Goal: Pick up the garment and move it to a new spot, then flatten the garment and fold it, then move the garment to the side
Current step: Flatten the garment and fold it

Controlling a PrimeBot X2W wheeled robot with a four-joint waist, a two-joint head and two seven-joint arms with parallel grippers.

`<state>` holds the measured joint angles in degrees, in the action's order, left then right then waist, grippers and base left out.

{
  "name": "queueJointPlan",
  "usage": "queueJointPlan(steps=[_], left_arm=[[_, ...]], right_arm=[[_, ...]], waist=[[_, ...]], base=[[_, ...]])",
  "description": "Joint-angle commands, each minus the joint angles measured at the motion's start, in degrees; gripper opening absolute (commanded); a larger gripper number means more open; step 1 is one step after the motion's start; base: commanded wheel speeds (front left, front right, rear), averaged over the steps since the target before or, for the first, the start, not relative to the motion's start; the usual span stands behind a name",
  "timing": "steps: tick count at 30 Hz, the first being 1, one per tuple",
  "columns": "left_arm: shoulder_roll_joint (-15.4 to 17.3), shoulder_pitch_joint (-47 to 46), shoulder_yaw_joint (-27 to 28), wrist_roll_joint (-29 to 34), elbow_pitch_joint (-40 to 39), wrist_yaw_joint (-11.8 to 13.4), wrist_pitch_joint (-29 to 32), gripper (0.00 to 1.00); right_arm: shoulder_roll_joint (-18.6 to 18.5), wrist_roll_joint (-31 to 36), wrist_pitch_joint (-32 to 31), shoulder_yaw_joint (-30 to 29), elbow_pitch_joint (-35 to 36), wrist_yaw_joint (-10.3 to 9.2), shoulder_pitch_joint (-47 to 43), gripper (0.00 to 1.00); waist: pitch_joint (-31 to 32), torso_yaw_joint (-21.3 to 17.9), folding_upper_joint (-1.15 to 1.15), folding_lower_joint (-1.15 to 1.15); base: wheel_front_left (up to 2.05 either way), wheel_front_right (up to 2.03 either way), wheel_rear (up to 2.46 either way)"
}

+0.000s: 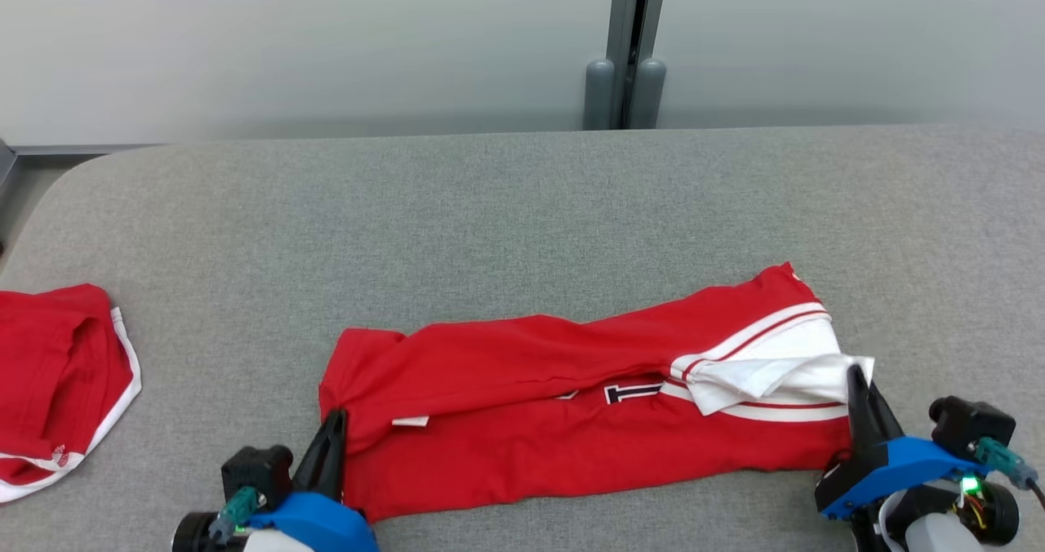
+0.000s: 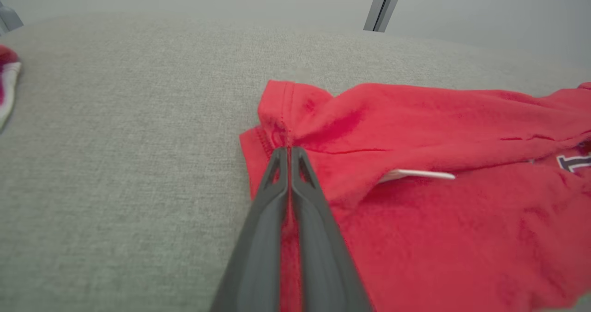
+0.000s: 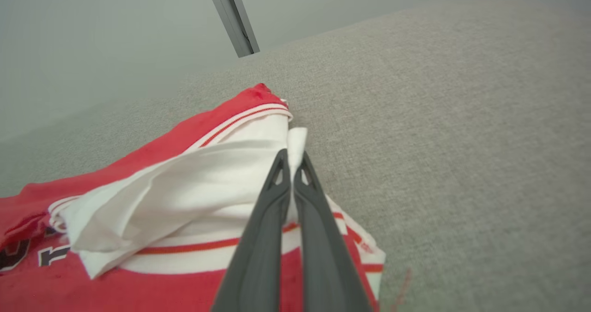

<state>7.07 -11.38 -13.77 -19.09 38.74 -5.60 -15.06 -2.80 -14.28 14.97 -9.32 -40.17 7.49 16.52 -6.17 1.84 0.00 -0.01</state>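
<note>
At the far left of the grey fabric-covered bench [image 1: 522, 209] lay a second red cloth item with white edging [image 1: 57, 372], well apart from the work.

The left claw [image 1: 335, 421] stood at the near-left end of the red knit garment with white striped trim [image 1: 571, 405]. Its two fingers were pressed together, with red cloth pinched between them at the hemmed corner.

The garment lay on the near half of the bench as a long, narrow band running left to right. One lengthwise layer was turned over another, and the upper layer partly covered some dark lettering. At the right end, a white panel was bunched and lifted.

The right claw [image 1: 855, 376] was clamped on that white panel, fingers together.

Assessment: relocation and flattening appeared complete. A first lengthwise fold appeared laid but untidy at the right end. Remaining steps: the crosswise fold or folds, then transfer of the garment to the side.
</note>
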Motion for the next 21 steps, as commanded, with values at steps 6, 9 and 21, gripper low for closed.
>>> queueJointPlan(steps=[6,9,21], left_arm=[[-0.71,5.00,2.12,3.36,-3.68,2.41,-0.15,1.00],[-0.56,6.86,3.25,5.71,-7.33,3.18,-0.15,1.00],[-2.24,12.71,4.54,11.80,-12.54,3.27,-0.15,1.00]], right_arm=[[-0.20,6.41,0.23,-0.92,3.27,0.00,-2.35,1.00],[-0.20,10.17,0.23,-1.46,6.37,-0.01,-3.12,1.00],[-0.21,13.95,0.24,1.64,7.33,0.00,-7.93,1.00]], waist=[[2.08,0.09,0.00,0.01],[3.02,0.43,0.00,0.01],[6.47,1.51,0.00,0.01]], base=[[0.00,0.00,0.00],[0.00,0.00,0.00],[0.00,0.00,0.00]])
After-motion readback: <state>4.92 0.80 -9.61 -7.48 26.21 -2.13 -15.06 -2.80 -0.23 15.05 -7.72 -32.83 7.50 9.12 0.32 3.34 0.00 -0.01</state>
